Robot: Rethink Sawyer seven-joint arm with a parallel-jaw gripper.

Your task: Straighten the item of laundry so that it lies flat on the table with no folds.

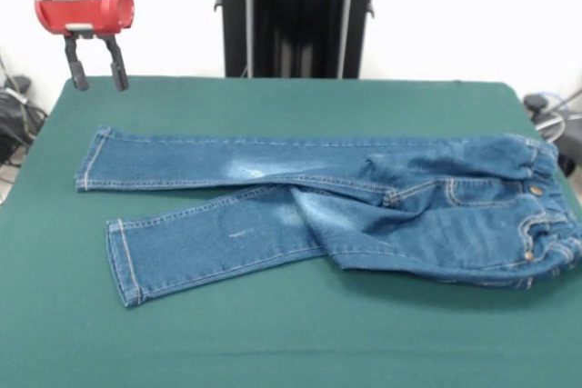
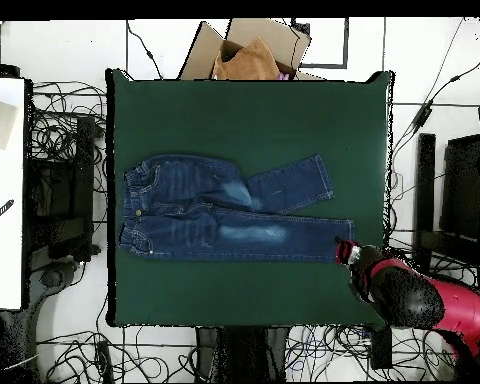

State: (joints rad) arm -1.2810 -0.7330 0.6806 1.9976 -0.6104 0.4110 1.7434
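The small blue denim jeans [image 1: 346, 211] lie spread on the green table [image 1: 291, 333], waistband at the right, both legs pointing left. The near leg angles toward the front and a fold of cloth bunches at the crotch and seat. In the overhead view the jeans [image 2: 224, 210] lie with the waistband at the left. My gripper [image 1: 95, 65] hangs open and empty above the table's far left corner, above and behind the far leg's cuff [image 1: 91, 159]. It shows in the overhead view [image 2: 346, 250] over that cuff's lower corner.
The robot's black pedestal [image 1: 296, 15] stands behind the table's far edge. Cables [image 1: 18, 106] lie off the table's left and right sides. In the overhead view a cardboard box [image 2: 249, 50] sits beyond the table's top edge.
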